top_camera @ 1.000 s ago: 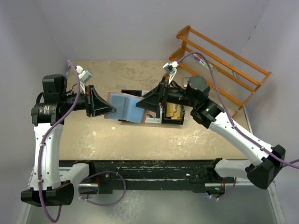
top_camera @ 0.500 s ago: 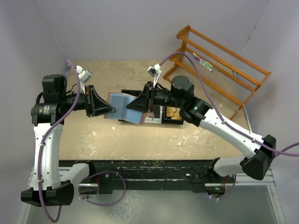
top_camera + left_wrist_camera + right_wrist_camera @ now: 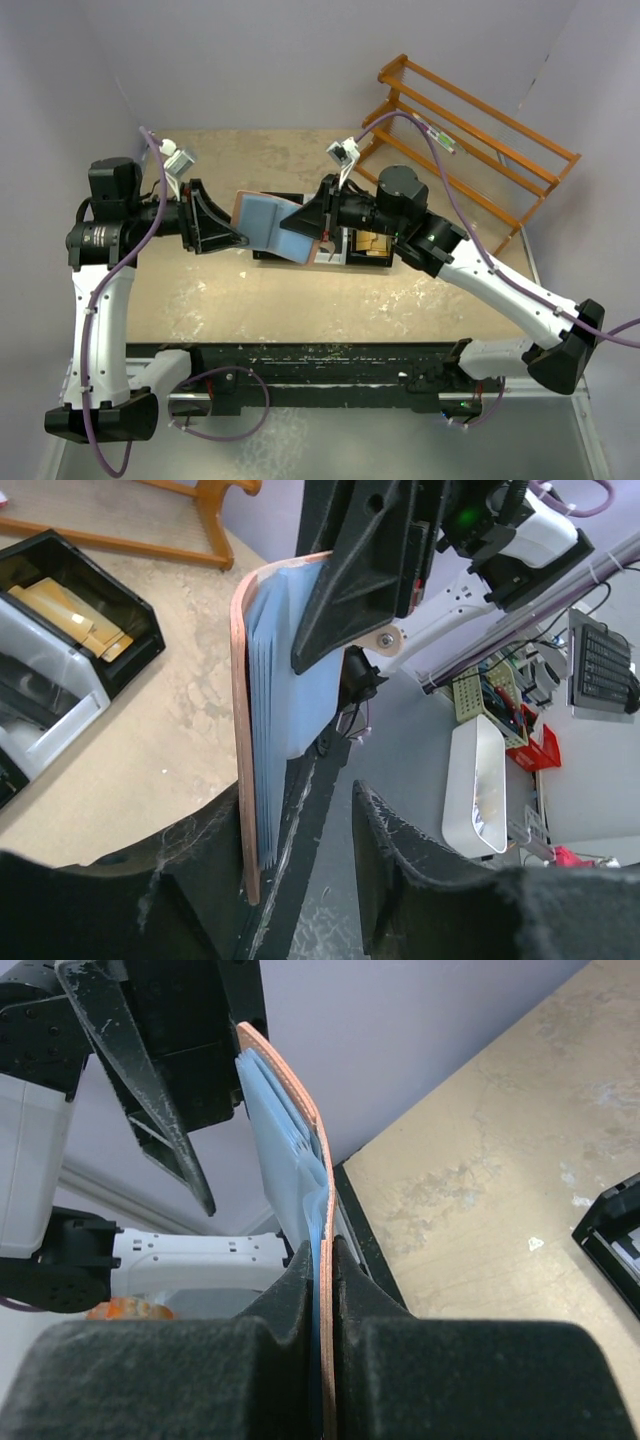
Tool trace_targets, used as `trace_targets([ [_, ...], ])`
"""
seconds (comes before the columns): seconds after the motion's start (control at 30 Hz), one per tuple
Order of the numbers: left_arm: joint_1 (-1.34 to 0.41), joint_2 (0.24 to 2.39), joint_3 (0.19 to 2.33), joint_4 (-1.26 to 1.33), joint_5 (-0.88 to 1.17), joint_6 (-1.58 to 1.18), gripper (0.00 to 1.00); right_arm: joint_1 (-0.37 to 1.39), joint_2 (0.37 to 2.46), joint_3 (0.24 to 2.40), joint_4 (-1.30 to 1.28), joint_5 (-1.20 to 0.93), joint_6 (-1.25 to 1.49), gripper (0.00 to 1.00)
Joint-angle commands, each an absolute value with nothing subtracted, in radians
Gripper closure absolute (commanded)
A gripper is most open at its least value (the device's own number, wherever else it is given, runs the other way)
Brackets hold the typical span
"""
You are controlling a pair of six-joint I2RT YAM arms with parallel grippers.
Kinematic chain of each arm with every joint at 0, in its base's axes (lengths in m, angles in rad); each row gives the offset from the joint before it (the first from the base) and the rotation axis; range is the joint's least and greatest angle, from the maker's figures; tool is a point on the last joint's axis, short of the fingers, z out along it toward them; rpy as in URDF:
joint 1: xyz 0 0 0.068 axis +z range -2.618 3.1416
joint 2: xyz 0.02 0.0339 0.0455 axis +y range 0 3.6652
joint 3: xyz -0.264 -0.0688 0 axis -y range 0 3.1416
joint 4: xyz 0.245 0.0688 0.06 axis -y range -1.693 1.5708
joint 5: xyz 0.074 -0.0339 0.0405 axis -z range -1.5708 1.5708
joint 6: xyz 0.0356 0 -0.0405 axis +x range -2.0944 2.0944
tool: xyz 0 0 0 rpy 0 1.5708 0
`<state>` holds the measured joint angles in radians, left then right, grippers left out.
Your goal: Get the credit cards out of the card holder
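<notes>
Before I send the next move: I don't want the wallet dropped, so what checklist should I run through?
1. Right gripper shut on the card holder: ok.
2. Left gripper jaws open: ok.
3. Card holder clear of the left gripper's fingers: not ok, its edge stands between them.
4. Card holder unfolded, blue lining exposed: ok.
5. Credit cards visible in the slots: cannot tell.

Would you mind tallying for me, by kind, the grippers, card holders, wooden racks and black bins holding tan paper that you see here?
grippers, left gripper and right gripper: 2
card holder: 1
wooden rack: 1
black bin with tan paper: 1
Total: 5
</notes>
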<state>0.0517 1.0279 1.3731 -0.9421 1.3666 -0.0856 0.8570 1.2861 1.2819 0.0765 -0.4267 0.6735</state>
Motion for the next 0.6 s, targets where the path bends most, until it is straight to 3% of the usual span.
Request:
trace_targets([
  [0.0,0.048,0.999,1.403,-0.901,1.464,-0.086,0.51,0.857,1.235,1.275,0.108,-0.387,0.651,1.00],
  [0.13,0.049,0.997,1.402,-0.899,1.504,-0.090,0.51,0.857,1.230,1.272,0.098,-0.386,0.650,1.00],
  [0.27,0.049,0.999,1.402,-0.909,1.522,-0.079,0.57,0.857,1.229,1.272,0.098,-0.387,0.646,1.00],
  [0.57,0.049,1.009,1.402,-0.897,1.428,-0.094,0.83,0.857,1.221,1.269,0.108,-0.406,0.639,1.00],
])
